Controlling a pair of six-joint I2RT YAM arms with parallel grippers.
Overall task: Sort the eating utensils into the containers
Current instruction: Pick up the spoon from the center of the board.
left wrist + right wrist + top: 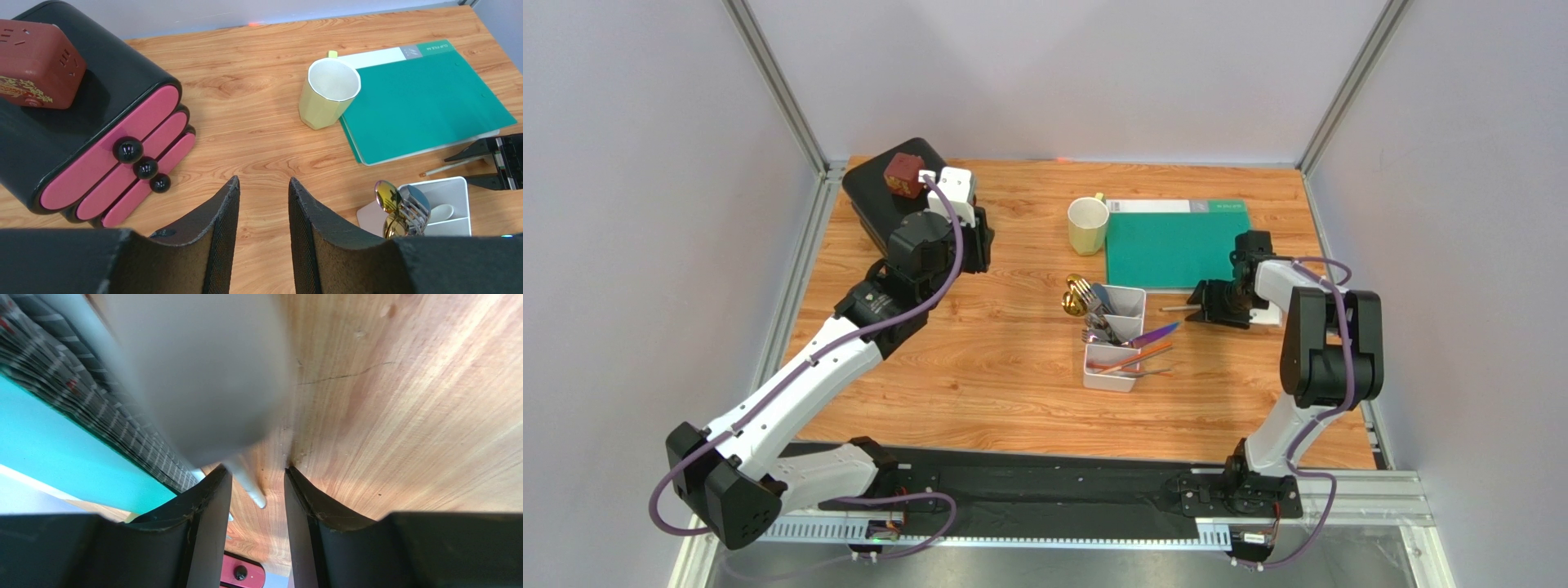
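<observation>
Starting overhead: the left gripper [974, 243] hangs beside the glossy black rounded box [873, 202] at the far-left corner of the wooden table [989, 380]. Its wrist crowds the box's right edge. At mid-table sits the small white divided plastic tray [1109, 381], holding gold-headed spoons [1078, 294]. A purple knife [1156, 333] and orange-brown chopsticks [1140, 358] poke out over its right rim. A wide run of wood lies open between the tray and the arm bases. The right gripper [1200, 306] is down low, just right of the tray and against the near edge of the green flat mat [1179, 245]. A pale yellow cup [1087, 224] touches the mat's left edge.

Over to the left wrist: the left gripper [263, 184] stands open, with only wood showing between its black fingers. The box [123, 79], pink drawers facing out, is near on the left. The cup [328, 92] and mat [423, 98] are together on the right. The tray [464, 184] sits at the lower right edge. Beyond it, a thin silver utensil [445, 168] lies flat on the wood, pointing at the right arm's black fingers.

Now the right wrist: the right gripper [256, 471] has its jaws apart, tips close to the wood. A blurred pale utensil [202, 373] fills the upper view, its narrow tip reaching between the fingers. Wood shows between the tip and the right finger, so it is not pinched. The mat's edge [55, 453] runs close on the left.
</observation>
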